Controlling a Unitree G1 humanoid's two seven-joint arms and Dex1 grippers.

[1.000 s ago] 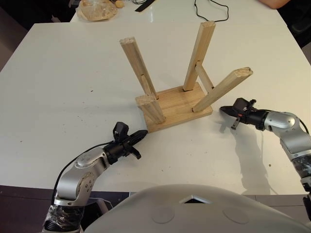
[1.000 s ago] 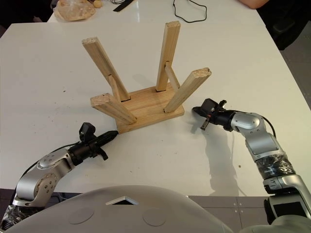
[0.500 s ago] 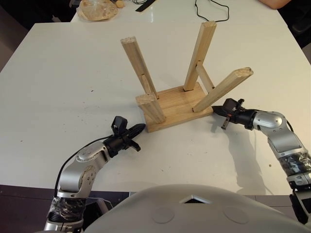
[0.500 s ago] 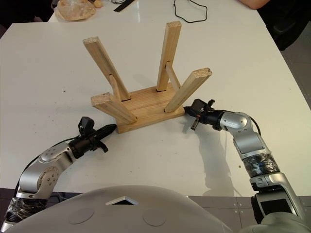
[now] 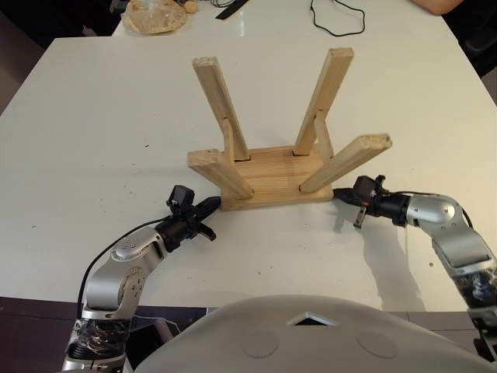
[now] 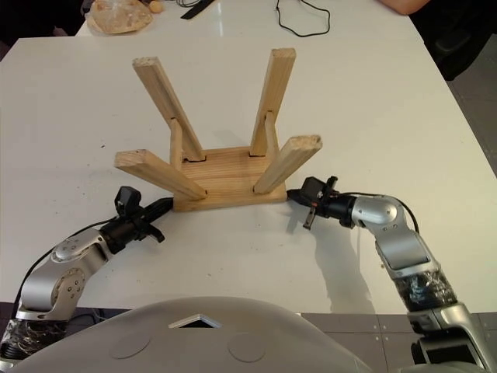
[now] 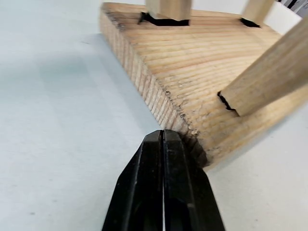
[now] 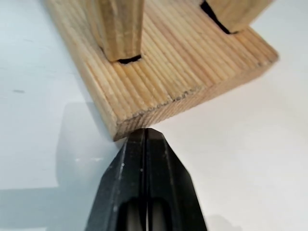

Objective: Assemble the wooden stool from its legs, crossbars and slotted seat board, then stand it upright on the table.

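The wooden stool lies upside down on the white table (image 5: 93, 140). Its seat board (image 5: 272, 177) is flat on the surface, and several legs stick up and outward, such as the back left leg (image 5: 221, 105) and the front right leg (image 5: 345, 162). Short crossbars (image 5: 320, 136) join the legs near the board. My left gripper (image 5: 210, 208) is shut, its tip (image 7: 163, 139) against the board's near left corner. My right gripper (image 5: 339, 196) is shut too, its tip (image 8: 145, 137) touching the near right corner.
A clear plastic bag (image 5: 158, 14) sits at the table's far left edge. A black cable (image 5: 338, 19) lies at the far edge, right of centre. Open white tabletop stretches left and right of the stool.
Both shut grippers have closed in on the board's near corners. The stool has turned so that its long edge faces me, and it has shifted slightly left.
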